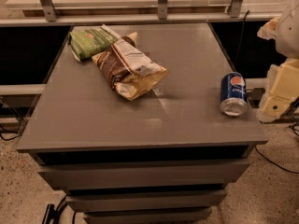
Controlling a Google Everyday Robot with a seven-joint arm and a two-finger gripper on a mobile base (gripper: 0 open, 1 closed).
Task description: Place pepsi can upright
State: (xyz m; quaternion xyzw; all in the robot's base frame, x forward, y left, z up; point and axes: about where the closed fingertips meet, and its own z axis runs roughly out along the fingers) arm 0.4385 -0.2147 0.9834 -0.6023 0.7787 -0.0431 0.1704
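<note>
We see one pepsi can [233, 93] lying on its side by the table's [93, 120] right edge, two bags, a green bag [91, 42] and a brown bag [131, 69], back left, and one gripper [280, 90] just right of the can, wide open.

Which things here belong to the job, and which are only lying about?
Job: pepsi can, near the right edge of the table; claw, just right of the can.
Lying about: green chip bag; brown chip bag.

Grey flat worktop [93, 118] with green chip bag [91, 42], brown-and-yellow chip bag [128, 69], dark-blue aluminium pepsi can [233, 93] on its side (cream hand [280, 90] just off the edge beside it).
</note>
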